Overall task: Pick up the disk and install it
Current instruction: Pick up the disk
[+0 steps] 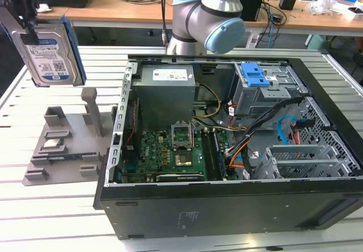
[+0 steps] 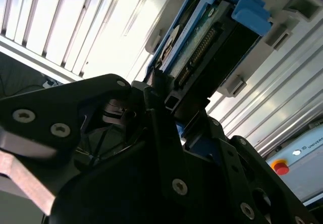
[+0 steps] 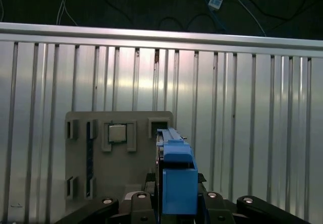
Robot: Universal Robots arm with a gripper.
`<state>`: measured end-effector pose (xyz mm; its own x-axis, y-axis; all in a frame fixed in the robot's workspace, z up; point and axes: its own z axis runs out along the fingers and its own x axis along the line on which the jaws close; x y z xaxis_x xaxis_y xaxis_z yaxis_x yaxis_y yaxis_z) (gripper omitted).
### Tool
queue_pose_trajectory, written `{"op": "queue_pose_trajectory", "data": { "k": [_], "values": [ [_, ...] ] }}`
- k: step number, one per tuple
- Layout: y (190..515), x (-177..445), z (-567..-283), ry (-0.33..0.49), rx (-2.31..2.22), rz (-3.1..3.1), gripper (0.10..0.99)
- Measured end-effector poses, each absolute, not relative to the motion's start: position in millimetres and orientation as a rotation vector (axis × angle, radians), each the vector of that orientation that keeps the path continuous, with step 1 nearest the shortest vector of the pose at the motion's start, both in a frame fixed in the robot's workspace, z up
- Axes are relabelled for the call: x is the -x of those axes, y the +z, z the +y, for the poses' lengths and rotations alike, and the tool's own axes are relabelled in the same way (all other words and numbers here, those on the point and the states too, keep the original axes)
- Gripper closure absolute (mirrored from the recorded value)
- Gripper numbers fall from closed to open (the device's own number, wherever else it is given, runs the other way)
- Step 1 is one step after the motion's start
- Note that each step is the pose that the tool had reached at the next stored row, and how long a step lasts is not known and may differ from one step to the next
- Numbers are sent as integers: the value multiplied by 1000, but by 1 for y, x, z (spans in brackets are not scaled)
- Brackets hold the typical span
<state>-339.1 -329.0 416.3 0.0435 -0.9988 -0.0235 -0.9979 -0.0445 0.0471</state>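
The disk (image 1: pixel 51 53), a silver hard drive with a white-and-blue label and a blue side bracket, hangs upright in the air at the exterior view's far left. My gripper (image 1: pixel 25 15) is shut on its upper end and holds it above the grey holder (image 1: pixel 62 150). In the second wrist view the disk (image 2: pixel 202 42) sticks out from between the black fingers (image 2: pixel 156 108), connector side showing. The first wrist view shows the disk (image 3: pixel 176 176) edge-on, blue bracket towards the camera, with the holder (image 3: pixel 81 153) below it.
The open computer case (image 1: pixel 227 206) lies on the slatted metal table (image 1: pixel 57 218), to the exterior view's right of the holder. Inside are a motherboard (image 1: pixel 170 150) and a grey cage with a blue latch (image 1: pixel 255 76). A small square chip (image 3: pixel 117 132) sits in the holder.
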Motion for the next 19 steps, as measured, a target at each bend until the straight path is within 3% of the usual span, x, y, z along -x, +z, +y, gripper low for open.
{"op": "queue_pose_trajectory", "data": {
  "k": [19],
  "values": [
    [449,339,-328,-78,-2256,-2159,722]
  ]
}}
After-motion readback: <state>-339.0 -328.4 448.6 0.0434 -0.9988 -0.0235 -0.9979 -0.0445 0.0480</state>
